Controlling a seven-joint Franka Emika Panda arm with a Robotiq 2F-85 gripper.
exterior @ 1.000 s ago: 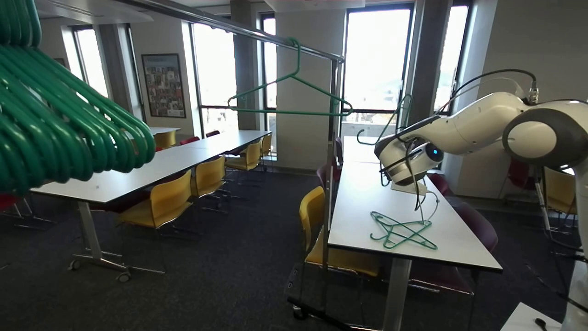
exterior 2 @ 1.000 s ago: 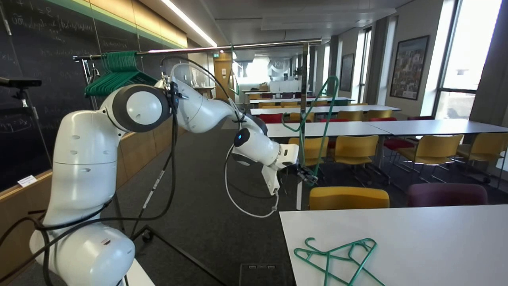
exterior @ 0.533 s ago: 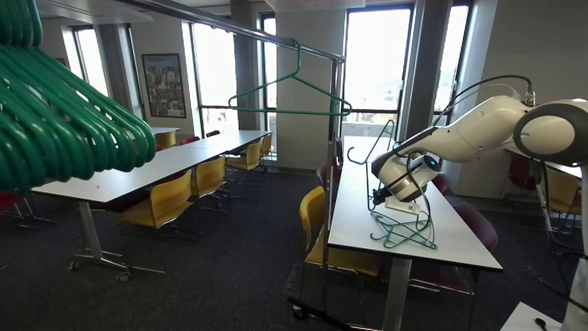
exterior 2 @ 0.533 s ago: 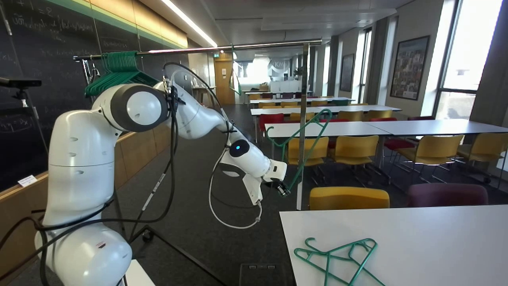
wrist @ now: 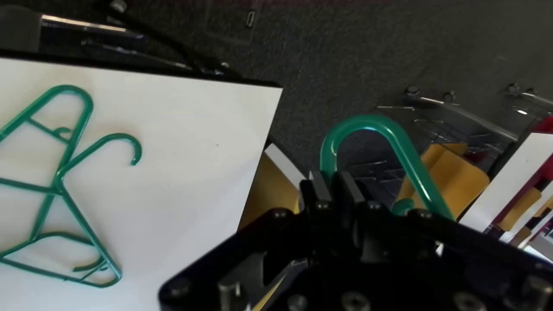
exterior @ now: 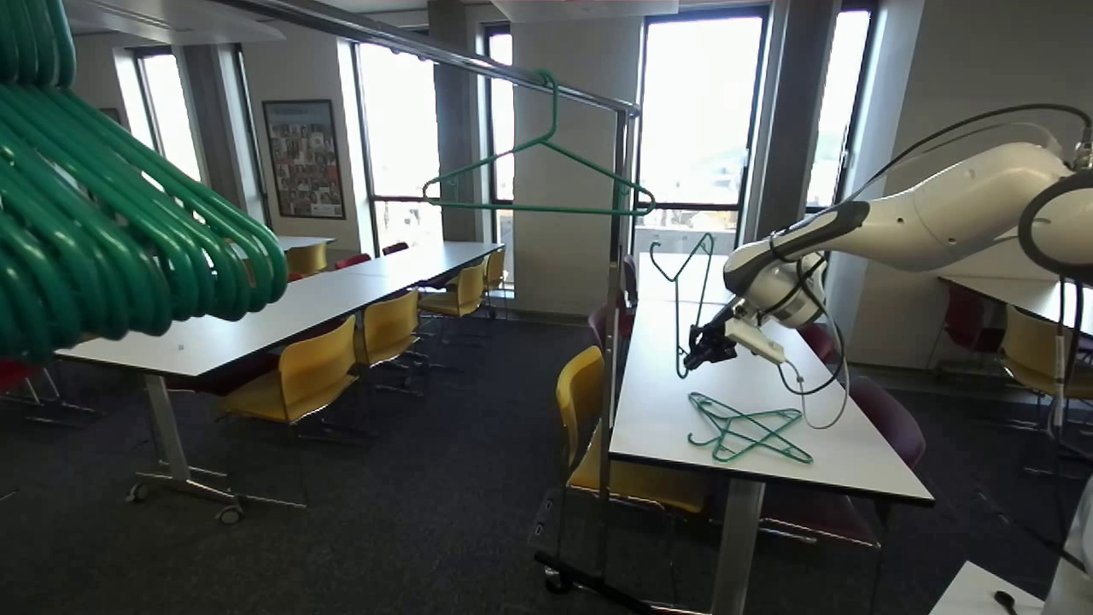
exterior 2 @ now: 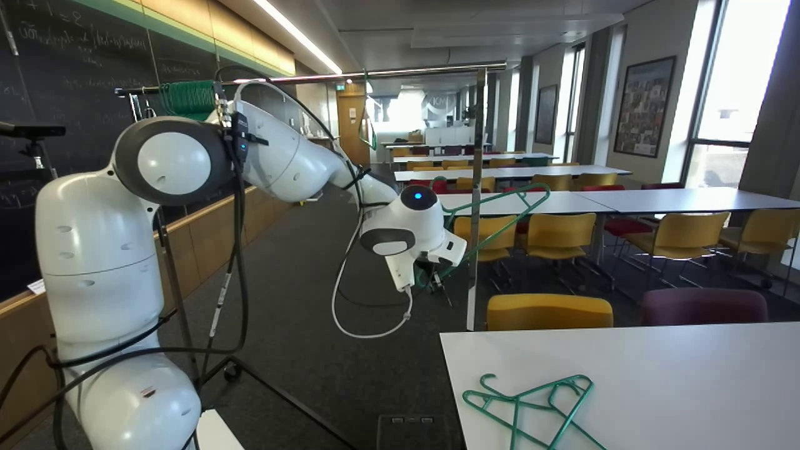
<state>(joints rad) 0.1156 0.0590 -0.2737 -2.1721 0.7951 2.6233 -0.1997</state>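
The gripper [wrist: 335, 186] is pinching a green hanger [wrist: 382, 123], clamped on one leg of its rounded end, with the other leg of that loop running free to the right. Look at it in an exterior view: the green hanger [exterior: 677, 316] stands on end in the air, up above the grip, hook poking out to the left. Over to the desk [wrist: 207, 164], and its corner lies just to the left of the grip in the wrist view! On that white top there's a tangle of hangers [wrist: 58, 183], green as well, crossing one over another, a hook curling out on the right. And the rail [exterior: 487, 67] in an exterior view? It runs from near left to far right, a lone hanger [exterior: 538, 207] dangling close to the far end, a packed bunch of hangers [exterior: 102, 265] crowding the near left. The white arm [exterior: 948, 209] stretches across from the right. Switch to an exterior view and there's a yellow chair [exterior 2: 550, 311] and a purple chair [exterior 2: 704, 307] lined up at the far side of the desk, a row of white tables [exterior 2: 681, 199] farther back, a framed poster [exterior 2: 645, 106] far right, and a chalkboard [exterior 2: 94, 62], all chalk marks, on the left.
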